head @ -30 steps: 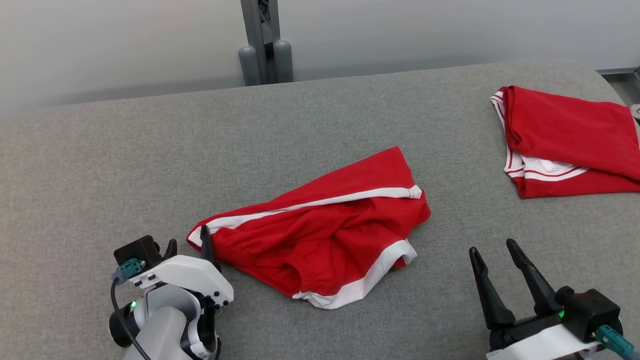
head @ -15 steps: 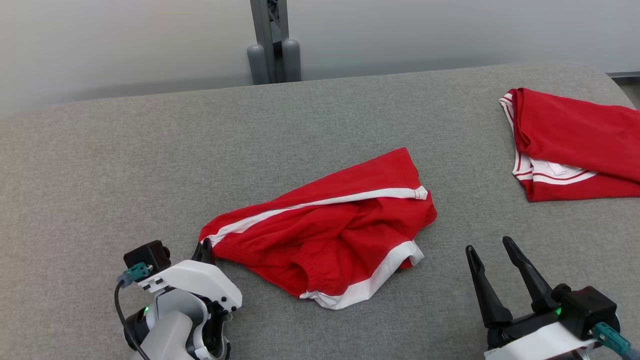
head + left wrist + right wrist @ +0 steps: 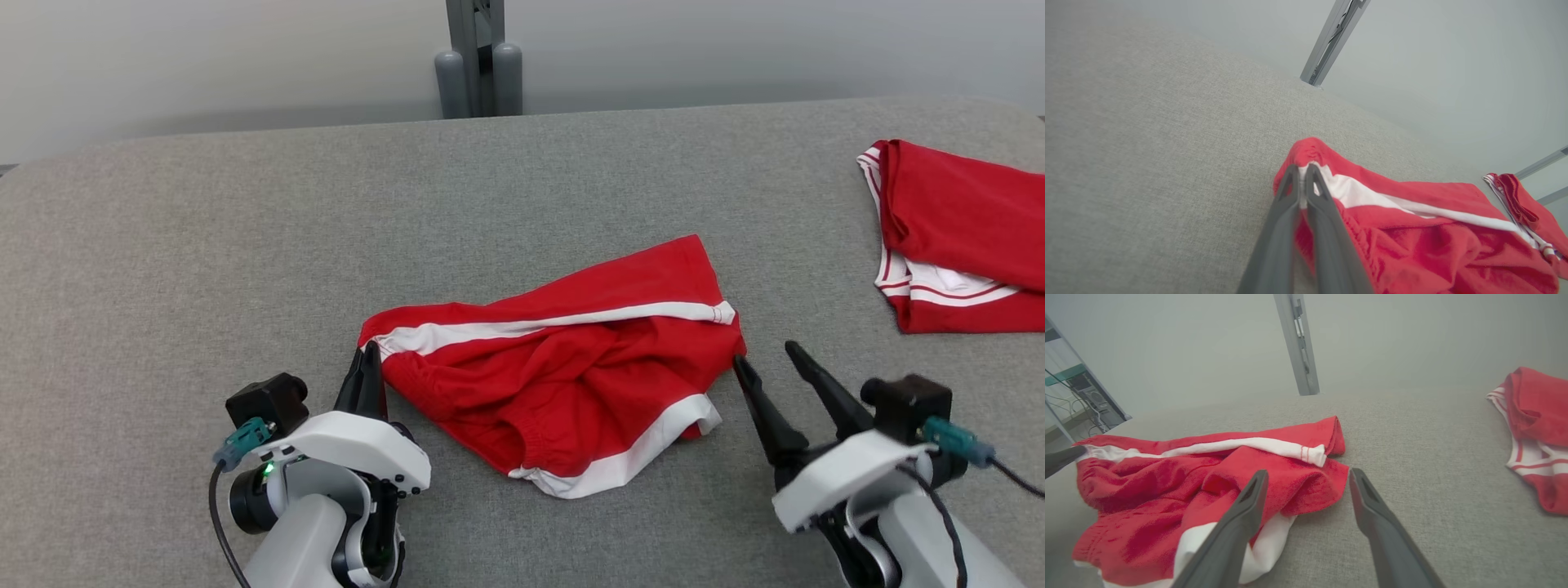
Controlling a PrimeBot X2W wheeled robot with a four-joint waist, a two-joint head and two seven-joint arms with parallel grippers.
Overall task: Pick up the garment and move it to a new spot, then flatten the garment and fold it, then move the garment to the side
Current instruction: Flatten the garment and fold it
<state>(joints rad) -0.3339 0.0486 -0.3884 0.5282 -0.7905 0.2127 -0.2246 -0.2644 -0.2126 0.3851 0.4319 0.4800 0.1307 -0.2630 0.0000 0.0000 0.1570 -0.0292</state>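
Your left gripper (image 3: pixel 370 353) held the red shorts (image 3: pixel 571 367).
Its jaws clamped their corner; your right gripper (image 3: pixel 763 353) stood with jaws apart.

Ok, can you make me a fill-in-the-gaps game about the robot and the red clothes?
1. The left pincer is ____ on a corner of the red shorts.
2. The right pincer waits beside the shorts with its fingers ____.
3. The stripe along the top of the shorts is ____.
4. The second red garment lies far over on the robot's ____ side.

Missing words: shut, open, white, right.
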